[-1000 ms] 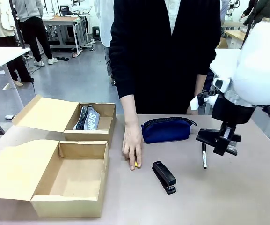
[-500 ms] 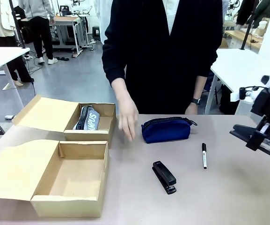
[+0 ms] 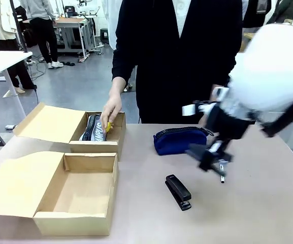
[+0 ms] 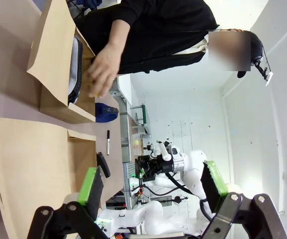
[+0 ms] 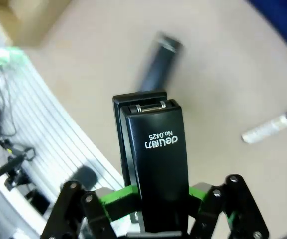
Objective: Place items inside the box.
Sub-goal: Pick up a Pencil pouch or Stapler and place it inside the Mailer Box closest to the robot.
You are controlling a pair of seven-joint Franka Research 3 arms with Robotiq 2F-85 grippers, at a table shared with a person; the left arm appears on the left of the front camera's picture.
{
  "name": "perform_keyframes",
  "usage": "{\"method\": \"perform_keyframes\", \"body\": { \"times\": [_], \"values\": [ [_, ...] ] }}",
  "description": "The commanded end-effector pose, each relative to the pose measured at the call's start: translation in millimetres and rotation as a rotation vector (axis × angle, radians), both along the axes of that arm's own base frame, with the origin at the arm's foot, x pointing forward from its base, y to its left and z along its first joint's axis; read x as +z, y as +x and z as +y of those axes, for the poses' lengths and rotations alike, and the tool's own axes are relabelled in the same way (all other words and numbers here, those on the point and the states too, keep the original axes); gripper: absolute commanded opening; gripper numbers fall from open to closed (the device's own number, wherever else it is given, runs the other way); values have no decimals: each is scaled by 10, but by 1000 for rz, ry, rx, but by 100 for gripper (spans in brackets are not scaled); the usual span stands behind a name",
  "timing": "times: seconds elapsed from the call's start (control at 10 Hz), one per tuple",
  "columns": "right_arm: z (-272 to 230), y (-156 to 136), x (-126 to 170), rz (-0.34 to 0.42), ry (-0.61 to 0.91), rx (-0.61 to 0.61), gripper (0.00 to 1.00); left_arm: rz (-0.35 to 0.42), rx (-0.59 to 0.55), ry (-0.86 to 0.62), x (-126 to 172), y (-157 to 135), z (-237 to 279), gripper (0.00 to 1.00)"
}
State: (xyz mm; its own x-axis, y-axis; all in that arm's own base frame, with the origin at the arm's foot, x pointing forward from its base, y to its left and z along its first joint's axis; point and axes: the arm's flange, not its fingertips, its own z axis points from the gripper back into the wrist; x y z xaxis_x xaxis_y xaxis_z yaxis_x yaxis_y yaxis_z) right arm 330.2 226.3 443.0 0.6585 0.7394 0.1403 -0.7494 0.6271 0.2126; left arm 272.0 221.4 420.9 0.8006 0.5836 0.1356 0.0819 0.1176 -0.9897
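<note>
Person's hand (image 3: 110, 108) moved the yellow utility knife (image 3: 107, 126) to the far box (image 3: 95, 147); right pincer (image 3: 207, 155) swung inward.

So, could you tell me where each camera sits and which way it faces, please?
Front view: between the arms, facing across the beige table; person's hand at the far brown cardboard box, right gripper showing.
Left wrist view: left arm, rolled sideways, along the open left gripper toward that box.
Right wrist view: down at the table past that gripper, shut on a black stapler.
Shared, front and right wrist: a second black stapler, lying loose.
</note>
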Motion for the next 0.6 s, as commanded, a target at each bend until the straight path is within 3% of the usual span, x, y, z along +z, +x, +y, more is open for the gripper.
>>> {"method": "perform_keyframes", "body": {
  "times": [0.0, 0.1, 0.2, 0.3, 0.5],
  "values": [
    [513, -58, -27, -19, 82, -14, 0, -22, -6, 6, -1, -23, -14, 100],
    [745, -194, -101, -24, 55, -84, 0, -22, -6, 6, -1, -23, -14, 100],
    [764, -298, -164, 143, -70, 130, 0, -22, -6, 6, -1, -23, -14, 100],
    [648, -213, -48, 1, 62, -12, 0, -22, -6, 6, -1, -23, -14, 100],
    [648, -213, -48, 1, 62, -12, 0, -22, -6, 6, -1, -23, -14, 100]
  ]
}}
